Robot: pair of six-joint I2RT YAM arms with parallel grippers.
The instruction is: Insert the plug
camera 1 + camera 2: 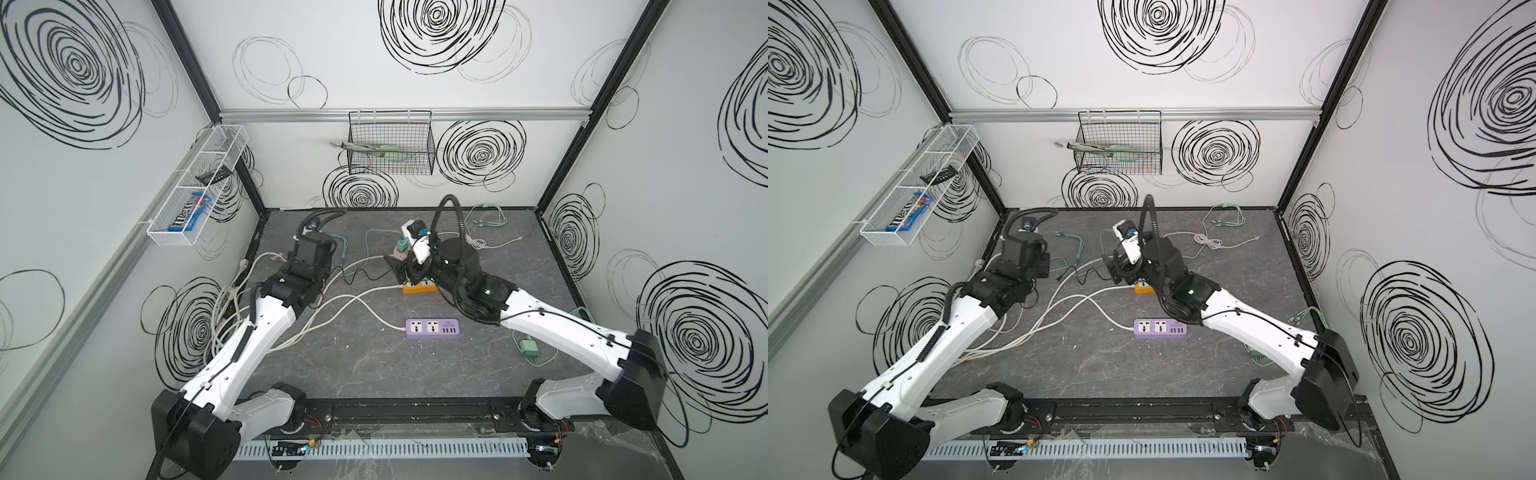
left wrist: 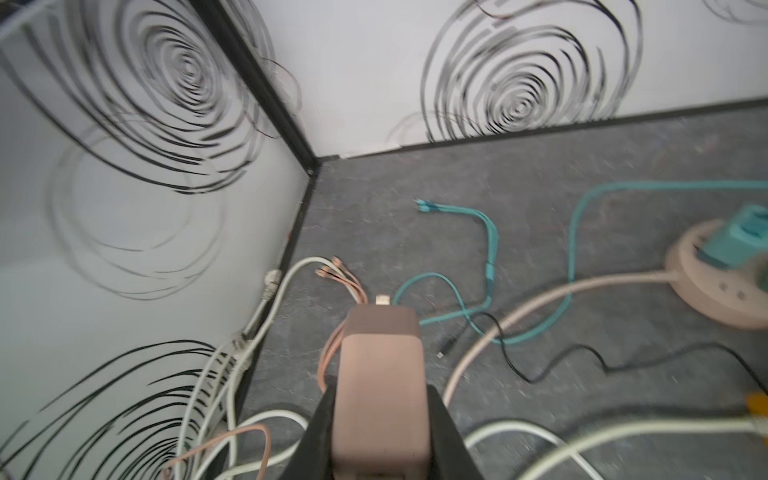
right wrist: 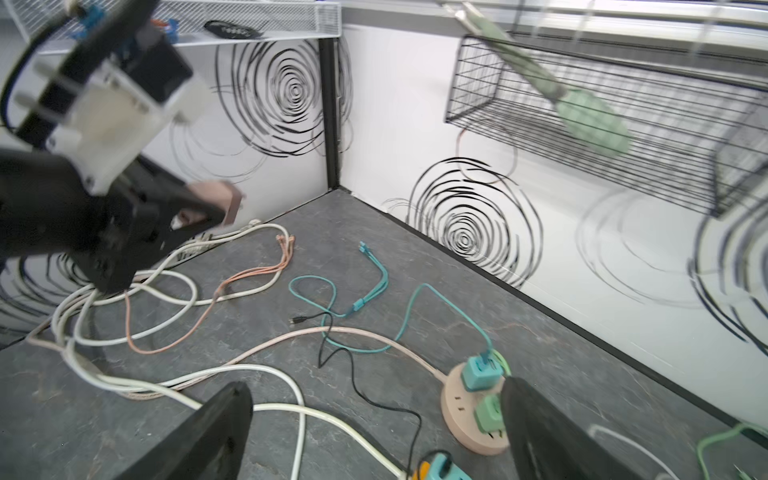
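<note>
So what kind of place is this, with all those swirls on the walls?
Probably a robot testing booth: two mounted arms, swirl-painted walls, and a tabletop strewn with cables and a purple power strip.

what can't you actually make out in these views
- pink plug in the left gripper: prongs unseen; the frame edge cuts it in the left wrist view, and it is blurred in the right wrist view.
- orange power strip: mostly under the right arm in both top views.
- round pink power strip: cut by the frame edge in the left wrist view; partly behind a right gripper finger in the right wrist view.
</note>
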